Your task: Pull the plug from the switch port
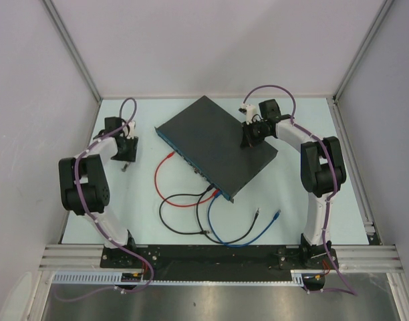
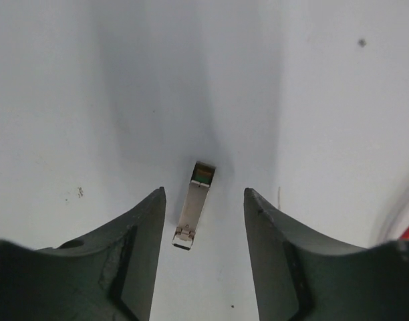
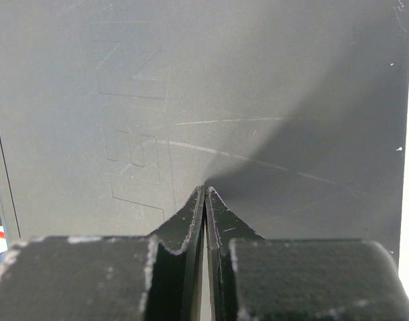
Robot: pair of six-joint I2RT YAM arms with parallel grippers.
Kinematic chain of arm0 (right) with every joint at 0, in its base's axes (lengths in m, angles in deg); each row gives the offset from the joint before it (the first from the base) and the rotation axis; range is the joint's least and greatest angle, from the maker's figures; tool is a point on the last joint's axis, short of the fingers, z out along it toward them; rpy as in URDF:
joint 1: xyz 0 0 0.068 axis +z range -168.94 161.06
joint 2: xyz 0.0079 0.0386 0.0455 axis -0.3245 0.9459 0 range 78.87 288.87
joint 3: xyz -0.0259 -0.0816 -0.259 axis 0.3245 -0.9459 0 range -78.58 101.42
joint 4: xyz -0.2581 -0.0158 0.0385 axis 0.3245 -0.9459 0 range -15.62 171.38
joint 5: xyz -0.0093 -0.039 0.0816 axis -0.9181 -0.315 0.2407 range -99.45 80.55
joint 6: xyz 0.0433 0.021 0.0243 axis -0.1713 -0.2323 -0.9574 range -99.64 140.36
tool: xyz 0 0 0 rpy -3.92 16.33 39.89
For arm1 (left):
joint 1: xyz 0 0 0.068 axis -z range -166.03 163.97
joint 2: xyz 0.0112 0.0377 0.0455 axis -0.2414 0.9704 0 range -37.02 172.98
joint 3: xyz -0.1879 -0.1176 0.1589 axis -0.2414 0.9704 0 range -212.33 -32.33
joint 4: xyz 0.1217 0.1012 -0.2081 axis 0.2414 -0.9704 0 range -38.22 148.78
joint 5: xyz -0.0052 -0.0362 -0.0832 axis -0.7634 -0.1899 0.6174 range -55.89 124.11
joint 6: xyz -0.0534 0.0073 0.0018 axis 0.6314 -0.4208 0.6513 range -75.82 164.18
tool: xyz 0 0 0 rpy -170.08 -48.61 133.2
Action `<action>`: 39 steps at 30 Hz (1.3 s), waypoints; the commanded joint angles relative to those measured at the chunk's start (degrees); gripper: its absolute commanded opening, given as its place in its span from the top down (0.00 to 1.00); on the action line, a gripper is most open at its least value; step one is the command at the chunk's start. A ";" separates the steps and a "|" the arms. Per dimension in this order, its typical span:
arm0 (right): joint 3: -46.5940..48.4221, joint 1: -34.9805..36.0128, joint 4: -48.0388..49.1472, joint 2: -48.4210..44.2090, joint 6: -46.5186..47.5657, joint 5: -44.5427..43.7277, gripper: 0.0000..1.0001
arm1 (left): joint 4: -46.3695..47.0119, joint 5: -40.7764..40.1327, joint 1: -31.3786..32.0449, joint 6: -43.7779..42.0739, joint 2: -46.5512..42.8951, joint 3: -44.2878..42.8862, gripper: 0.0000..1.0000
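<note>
The switch (image 1: 218, 140) is a flat dark grey box lying askew mid-table, its blue-teal socket edge (image 1: 189, 160) facing near-left. The plug (image 2: 194, 204), a small silver metal module with a green end, lies flat on the white table away from the switch. It shows as a small speck (image 1: 125, 167) in the top view. My left gripper (image 2: 204, 194) hovers over it, open, with one finger on each side and neither touching it. My right gripper (image 3: 206, 190) is shut with nothing in it, its tips resting on the switch's top (image 3: 258, 87).
Red (image 1: 163, 175), black (image 1: 174, 222) and blue (image 1: 234, 237) cables run from the socket edge and loop over the near table, with loose ends (image 1: 277, 215) to the near right. A red cable (image 2: 408, 231) shows at the right edge of the left wrist view. Enclosure walls stand close.
</note>
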 commanded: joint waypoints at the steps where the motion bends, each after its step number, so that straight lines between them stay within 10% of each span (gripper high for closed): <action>1: -1.64 -1.75 -3.42 4.02 2.58 -9.72 0.93 | -1.38 11.83 0.67 5.18 -3.49 -5.90 0.43; 10: -1.64 -1.58 -4.12 4.10 3.20 -10.25 0.93 | 3.97 46.42 10.95 18.98 0.71 -4.68 0.45; 39: -4.89 0.36 -4.74 1.38 4.69 -11.39 0.92 | 11.89 53.90 14.91 24.35 10.22 -0.90 0.54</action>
